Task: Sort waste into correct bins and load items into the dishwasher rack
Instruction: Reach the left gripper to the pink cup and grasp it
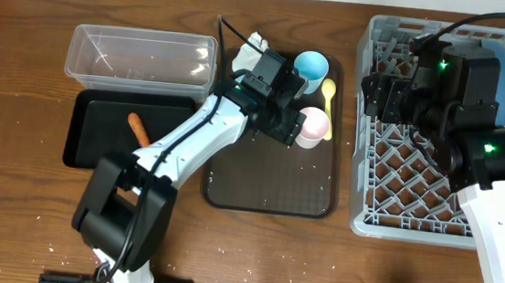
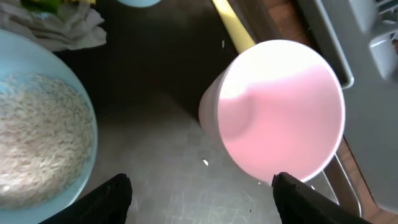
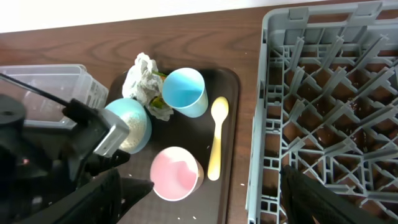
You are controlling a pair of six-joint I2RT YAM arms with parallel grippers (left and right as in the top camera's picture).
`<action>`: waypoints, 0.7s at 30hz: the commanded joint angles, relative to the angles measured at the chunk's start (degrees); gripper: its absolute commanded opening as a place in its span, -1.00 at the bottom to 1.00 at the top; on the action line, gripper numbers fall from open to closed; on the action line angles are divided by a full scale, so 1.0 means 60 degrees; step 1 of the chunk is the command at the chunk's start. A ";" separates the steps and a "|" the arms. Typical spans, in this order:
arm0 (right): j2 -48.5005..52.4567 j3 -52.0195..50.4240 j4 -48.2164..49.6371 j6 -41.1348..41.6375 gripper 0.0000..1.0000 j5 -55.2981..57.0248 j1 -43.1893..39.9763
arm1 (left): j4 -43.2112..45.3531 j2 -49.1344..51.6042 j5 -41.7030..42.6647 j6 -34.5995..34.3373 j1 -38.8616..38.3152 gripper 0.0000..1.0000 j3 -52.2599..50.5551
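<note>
Left arm (image 1: 188, 145) runs diagonally from the lower left of the overhead frame up to centre, wrist tipped down over the brown tray (image 1: 272, 175). Left tool (image 2: 205, 193) is spread wide, just left of the pink-and-white cup (image 2: 280, 112), which stands upright on that tray beside the yellow spoon (image 1: 328, 95); contact unclear. Right arm (image 1: 496, 190) rises from the lower right, bent over the grey rack (image 1: 396, 182). Right tool (image 3: 211, 205) is spread, pointing left. Carrot (image 1: 138, 129) lies in the black tray (image 1: 96, 146), left of frame.
</note>
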 commanded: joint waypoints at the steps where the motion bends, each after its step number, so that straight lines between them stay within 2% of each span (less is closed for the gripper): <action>1: 0.0022 0.0044 -0.0069 0.0007 0.59 0.0069 -0.0055 | 0.0208 0.0219 0.0339 -0.0193 -0.0069 0.51 0.0149; 10: 0.0022 0.0044 -0.0342 0.0011 0.57 0.0240 -0.0055 | 0.0637 0.0317 0.0339 -0.0809 -0.0149 0.31 0.0142; 18: 0.0022 0.0044 -0.0506 0.0007 0.57 0.0240 -0.0051 | 0.0776 0.0790 0.0339 -0.1020 -0.0335 0.27 0.0142; 21: 0.0022 0.0044 -0.0601 0.0007 0.57 0.0331 -0.0055 | 0.0783 0.0922 0.0335 -0.1020 -0.0324 0.15 0.0142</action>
